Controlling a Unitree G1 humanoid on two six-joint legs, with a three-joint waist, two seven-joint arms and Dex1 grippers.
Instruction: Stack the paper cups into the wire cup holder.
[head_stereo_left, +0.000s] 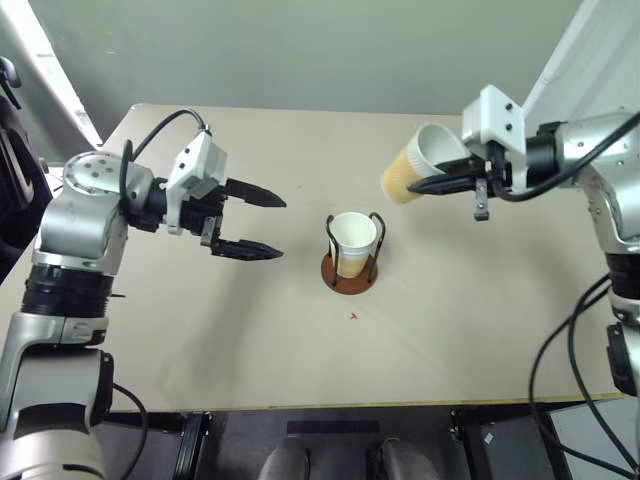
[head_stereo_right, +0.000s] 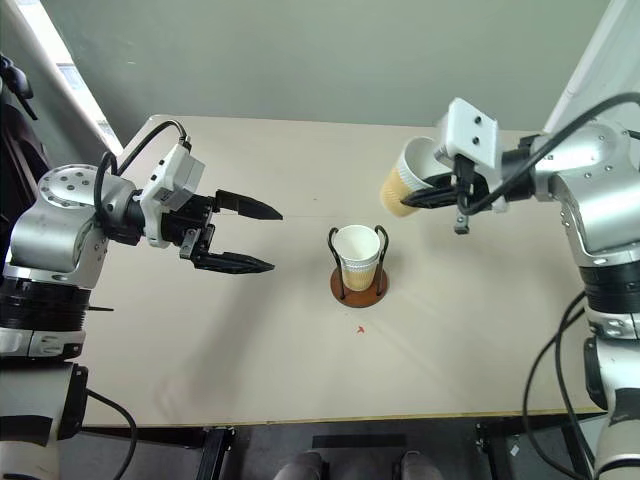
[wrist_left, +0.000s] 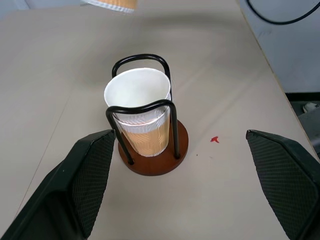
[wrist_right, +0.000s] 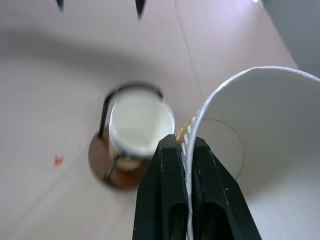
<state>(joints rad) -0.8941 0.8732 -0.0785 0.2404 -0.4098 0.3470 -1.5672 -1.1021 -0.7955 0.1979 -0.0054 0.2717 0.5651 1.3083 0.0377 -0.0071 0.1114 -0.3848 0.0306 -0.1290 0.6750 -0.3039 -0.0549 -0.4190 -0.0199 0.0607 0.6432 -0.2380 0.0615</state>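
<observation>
The wire cup holder (head_stereo_left: 351, 272) stands mid-table on its reddish-brown disc, with a paper cup (head_stereo_left: 352, 240) upright inside its black loops. My right gripper (head_stereo_left: 430, 186) is shut on the rim of a second paper cup (head_stereo_left: 412, 168), held tilted in the air above and to the right of the holder. In the right wrist view the fingers (wrist_right: 170, 170) pinch that cup's wall (wrist_right: 250, 130). My left gripper (head_stereo_left: 262, 224) hangs open to the left of the holder, holding nothing, its fingers (wrist_left: 85, 175) flanking the holder (wrist_left: 155, 160) from a distance.
The beige table (head_stereo_left: 200, 330) has a small red mark (head_stereo_left: 353, 317) just in front of the holder. Its front edge runs along the bottom of the head views, and a grey wall stands behind it.
</observation>
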